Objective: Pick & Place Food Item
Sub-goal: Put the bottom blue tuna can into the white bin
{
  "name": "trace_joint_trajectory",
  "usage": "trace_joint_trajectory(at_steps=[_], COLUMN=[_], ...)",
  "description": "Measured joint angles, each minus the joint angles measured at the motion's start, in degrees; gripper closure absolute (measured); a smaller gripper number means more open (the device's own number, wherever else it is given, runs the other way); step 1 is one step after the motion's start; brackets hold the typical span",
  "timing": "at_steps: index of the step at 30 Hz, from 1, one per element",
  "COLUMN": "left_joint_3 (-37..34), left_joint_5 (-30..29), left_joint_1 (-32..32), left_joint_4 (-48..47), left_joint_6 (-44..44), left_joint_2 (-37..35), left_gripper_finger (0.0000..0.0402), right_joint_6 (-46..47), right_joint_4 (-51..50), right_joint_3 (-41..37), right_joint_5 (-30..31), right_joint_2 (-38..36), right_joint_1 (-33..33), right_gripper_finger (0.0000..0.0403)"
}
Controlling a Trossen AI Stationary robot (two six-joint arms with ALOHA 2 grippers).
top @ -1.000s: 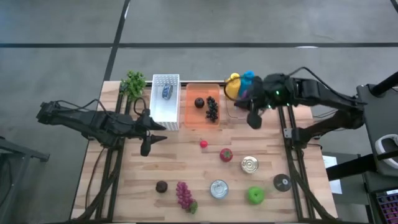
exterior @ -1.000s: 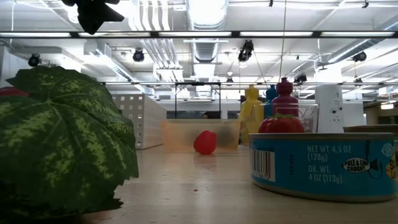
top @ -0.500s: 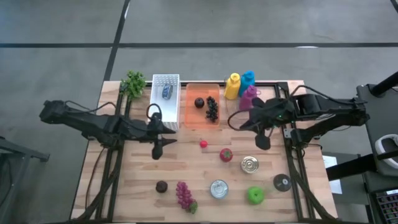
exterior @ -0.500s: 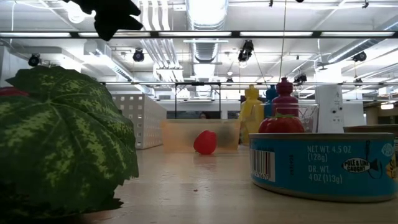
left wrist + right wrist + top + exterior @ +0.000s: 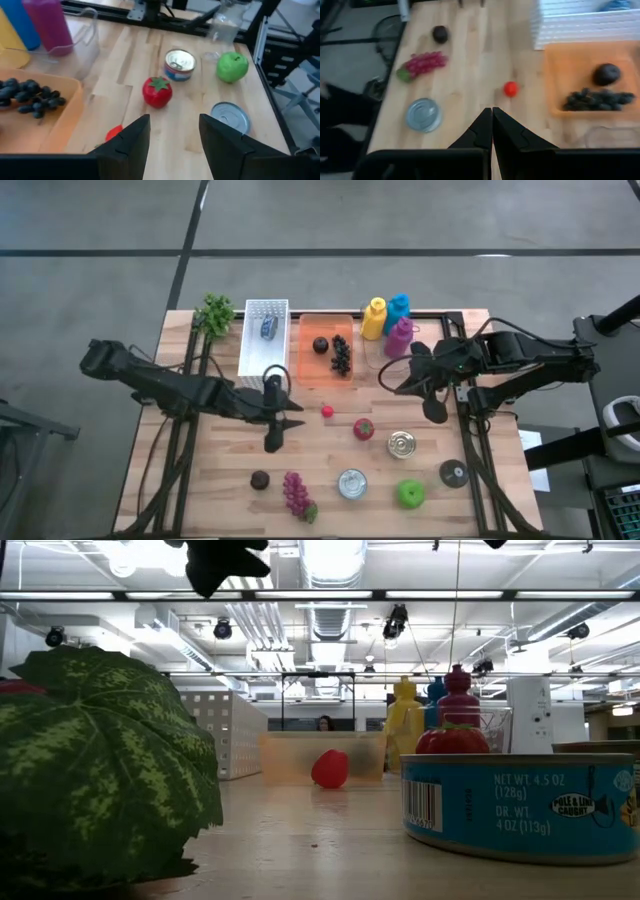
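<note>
The left hand (image 5: 172,145) is hovering with its two dark fingers parted over the pale wooden desk (image 5: 130,65). Past them a red plastic tomato (image 5: 157,92) is sitting near a small red fruit (image 5: 114,133). An orange tray (image 5: 60,117) is holding dark grapes (image 5: 30,95). Two silver tins (image 5: 179,64) and a green apple (image 5: 232,67) are lying farther off.
</note>
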Motion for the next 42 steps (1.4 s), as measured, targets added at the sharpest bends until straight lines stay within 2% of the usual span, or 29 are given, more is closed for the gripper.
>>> trace_joint_trajectory(at_steps=[4,7,19,28,34,42], left_joint_3=[3.59,5.43,9.08,9.12,9.12,9.12], left_joint_5=[0.16,0.15,-0.03,-0.09,-0.24,-0.24], left_joint_1=[-1.08,-1.95,-6.18,-12.55,-17.02,-22.39], left_joint_4=[-2.76,-3.45,-12.13,-12.85,-13.82,-15.11], left_joint_6=[-0.30,-0.30,-0.49,-0.48,-0.56,-5.05], left_joint_2=[3.13,4.02,1.14,-2.38,-3.89,-4.84], left_gripper_finger=[0.0235,0.0239,0.0232,0.0222,0.0215,0.0206], right_joint_6=[-2.36,-2.72,-2.51,-1.41,1.32,3.55], right_joint_4=[-0.08,-0.52,0.54,1.31,5.72,8.02], right_joint_3=[-0.51,-0.78,0.59,2.63,4.79,7.73], right_joint_5=[-7.23,-9.50,-10.92,-12.59,-12.86,-13.00], right_joint_2=[1.25,3.60,15.94,27.66,34.74,41.73], right_joint_1=[0.02,0.09,4.81,9.03,11.74,13.07], right_gripper_finger=[0.0394,0.0394,0.0394,0.0394,0.0394,0.0394])
